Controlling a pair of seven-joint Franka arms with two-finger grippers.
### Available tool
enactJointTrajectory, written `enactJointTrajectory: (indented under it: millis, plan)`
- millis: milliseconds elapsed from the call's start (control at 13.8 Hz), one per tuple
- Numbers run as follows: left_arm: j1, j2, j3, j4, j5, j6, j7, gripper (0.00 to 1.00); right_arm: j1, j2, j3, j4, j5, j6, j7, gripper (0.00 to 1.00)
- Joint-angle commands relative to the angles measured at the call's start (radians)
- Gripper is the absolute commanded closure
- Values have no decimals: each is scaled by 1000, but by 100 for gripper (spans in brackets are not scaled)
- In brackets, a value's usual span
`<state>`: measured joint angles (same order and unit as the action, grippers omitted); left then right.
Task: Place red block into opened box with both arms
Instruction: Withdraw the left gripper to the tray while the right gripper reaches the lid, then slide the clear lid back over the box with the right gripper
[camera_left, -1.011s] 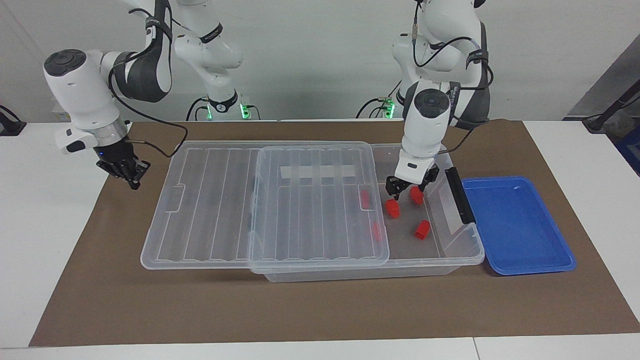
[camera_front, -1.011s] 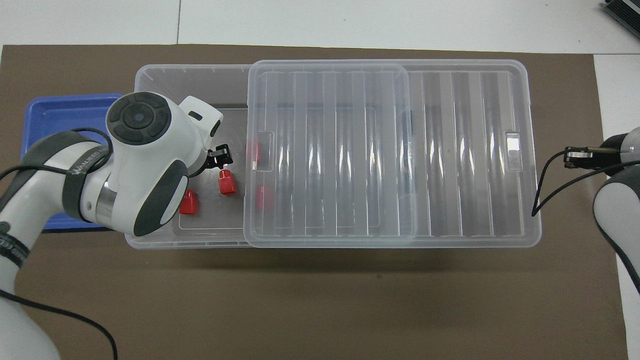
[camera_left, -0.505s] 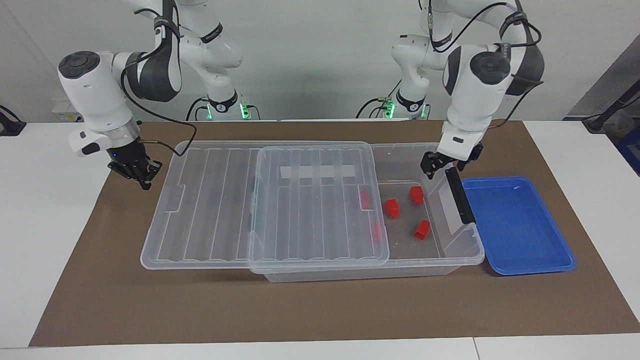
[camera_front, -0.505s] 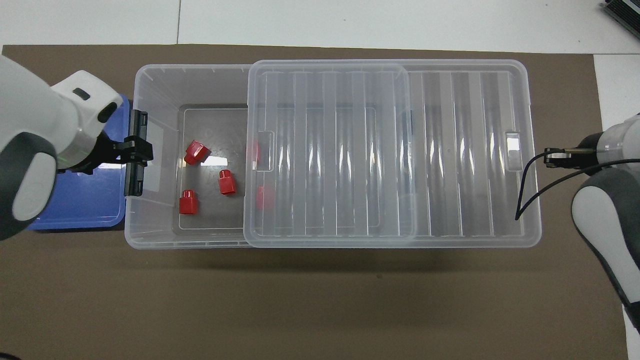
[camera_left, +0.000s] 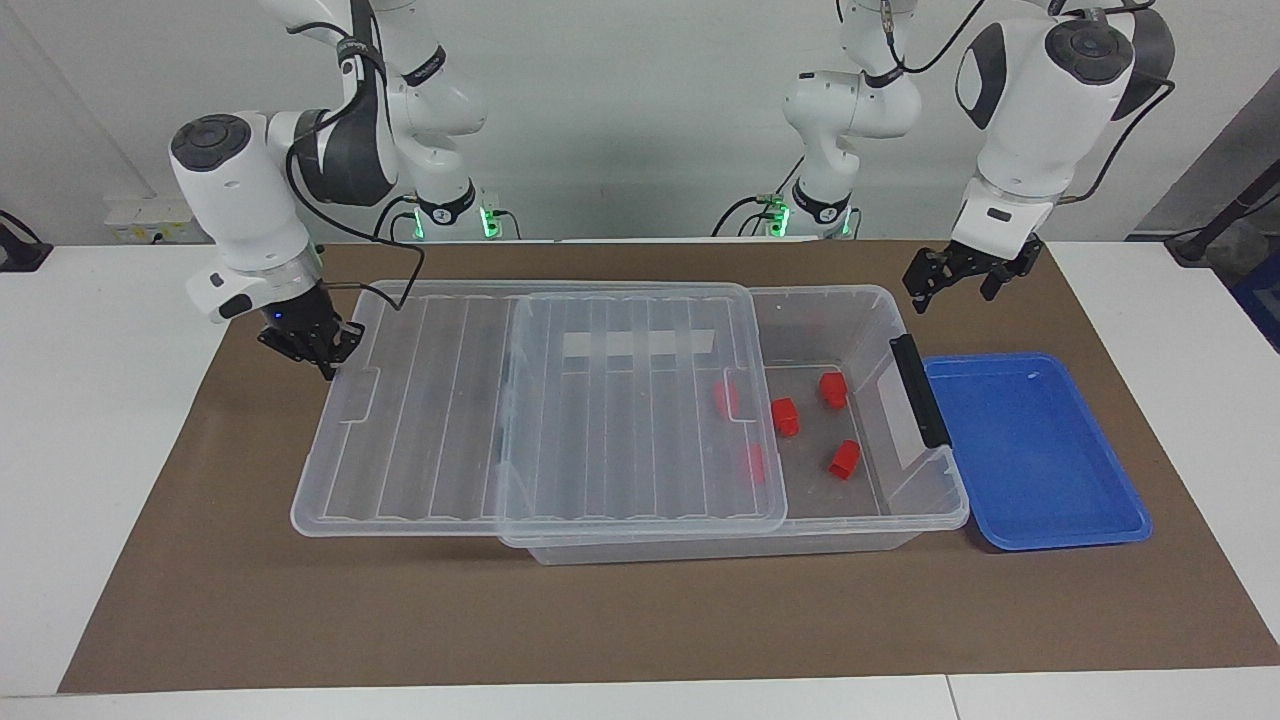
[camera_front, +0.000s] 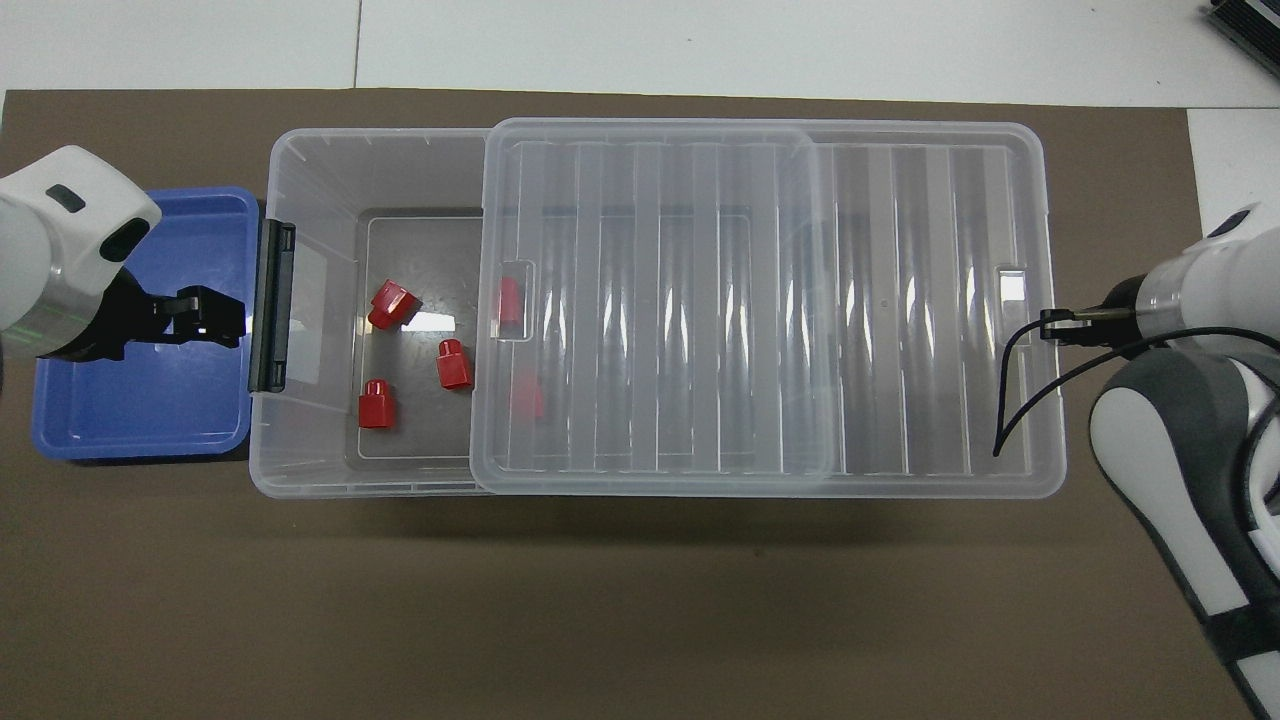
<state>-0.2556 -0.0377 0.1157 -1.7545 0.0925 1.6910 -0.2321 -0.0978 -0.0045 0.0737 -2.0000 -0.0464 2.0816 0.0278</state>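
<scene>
Small red plastic blocks (camera_left: 784, 416) in clear plastic box (camera_left: 930, 500); left gripper (camera_left: 957, 275) apart, empty, over table; right gripper (camera_left: 318, 352) pinched together at ribbed clear lid (camera_left: 440, 400) edge, likely pushing.

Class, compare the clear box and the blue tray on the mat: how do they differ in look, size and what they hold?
The box is clear; the blue tray is opaque blue. The box is larger and deeper; the tray is smaller and shallow. The box holds red blocks and carries a slid-aside lid; the tray is empty and lidless. Both are rectangular plastic, side by side on the brown mat.
</scene>
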Motion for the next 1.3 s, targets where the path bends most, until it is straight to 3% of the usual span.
enactJointTrajectory:
  millis: [0,217,722,1227]
  plan:
    - [76,-62,-1,-10,-37,-57,19,0,47,-15,5,-19,5,-5,-35,100]
    - [101,-103,-1,-14,-83,-102,19,0,101,-12,5,-19,5,-3,-34,100]
    - [122,-140,6,-108,-82,12,17,0,225,-12,5,-22,76,-9,34,100]
    - [127,-126,-34,-43,-86,-99,16,0,308,-14,5,-22,119,-6,52,100]
